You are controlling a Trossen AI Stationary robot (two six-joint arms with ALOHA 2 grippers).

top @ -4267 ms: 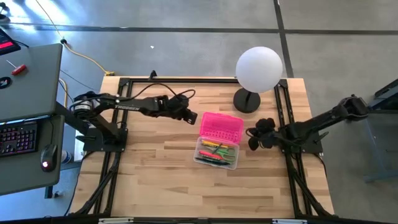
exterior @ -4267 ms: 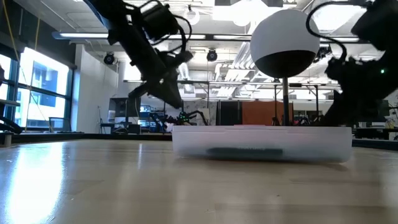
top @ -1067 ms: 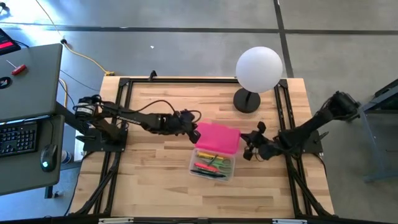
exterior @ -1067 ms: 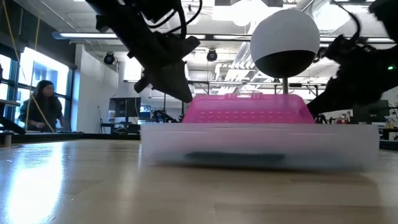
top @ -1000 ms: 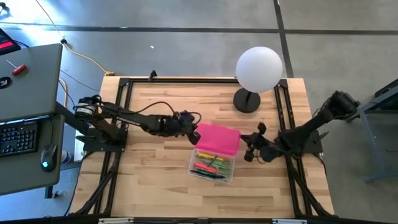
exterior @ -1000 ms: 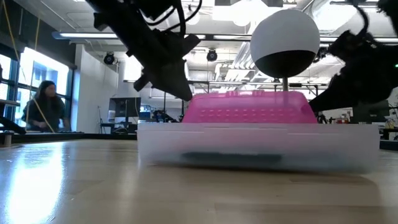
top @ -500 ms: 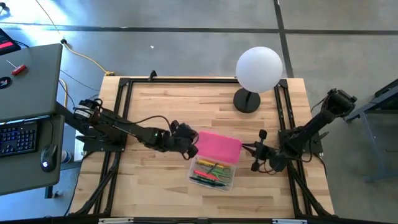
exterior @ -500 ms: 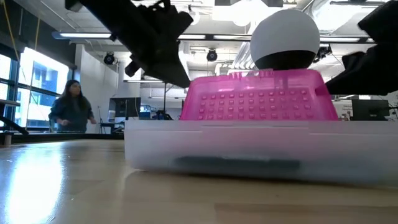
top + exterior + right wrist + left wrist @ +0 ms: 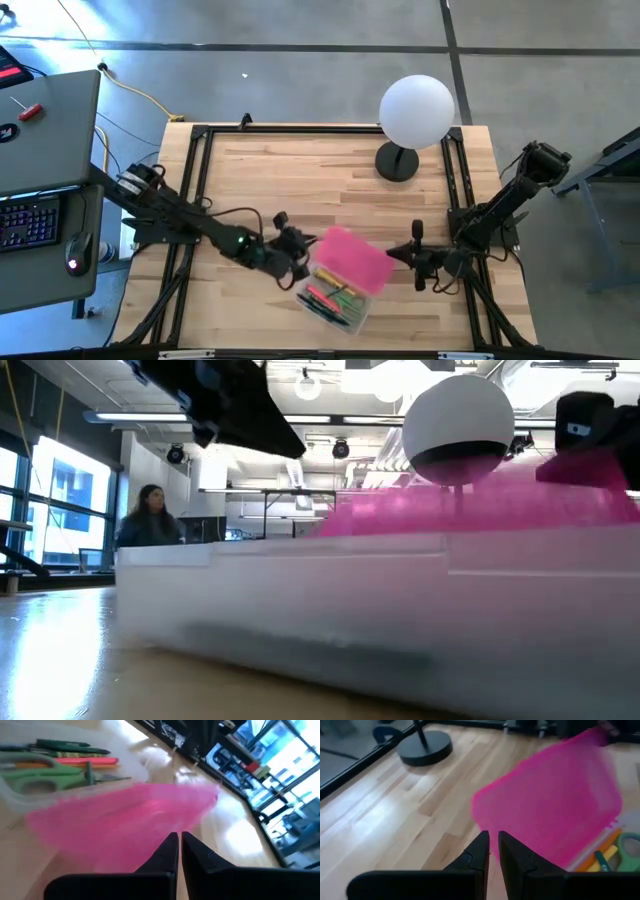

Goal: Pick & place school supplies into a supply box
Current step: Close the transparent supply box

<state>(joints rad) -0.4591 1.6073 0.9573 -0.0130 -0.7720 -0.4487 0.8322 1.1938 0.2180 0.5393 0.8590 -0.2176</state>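
Note:
The supply box (image 9: pixel 335 305) is a clear plastic box lying askew near the table's near edge. It fills the low view as a frosted wall (image 9: pixel 380 620). Its pink lid (image 9: pixel 352 258) stands half open, slanting over the far side. Pens, pencils and the green-handled scissors (image 9: pixel 45 777) lie inside. My left gripper (image 9: pixel 298 262) is partly open at the lid's left end. My right gripper (image 9: pixel 398 255) is shut at the lid's right end. My left gripper comes level from the table's left, its partly open fingertips (image 9: pixel 482 840) at the lid's left corner edge (image 9: pixel 480 817). I cannot tell whether they touch it. My right gripper comes level from the table's right, its shut fingertips (image 9: pixel 172 842) right at the lid's right edge (image 9: pixel 165 827). The blurred lid hides whether they touch.
A white globe lamp (image 9: pixel 415 110) stands on its dark round base (image 9: pixel 397 162) at the table's far right. Bare wood lies left of and beyond the box. A desk with a keyboard (image 9: pixel 30 220) stands off the table's left. A person (image 9: pixel 148 520) shows far behind.
Both grippers have moved toward the table's near edge, staying at the lid's two ends. The box has slid with them toward the near edge and turned more askew. The pink lid has come up from lying open behind the box.

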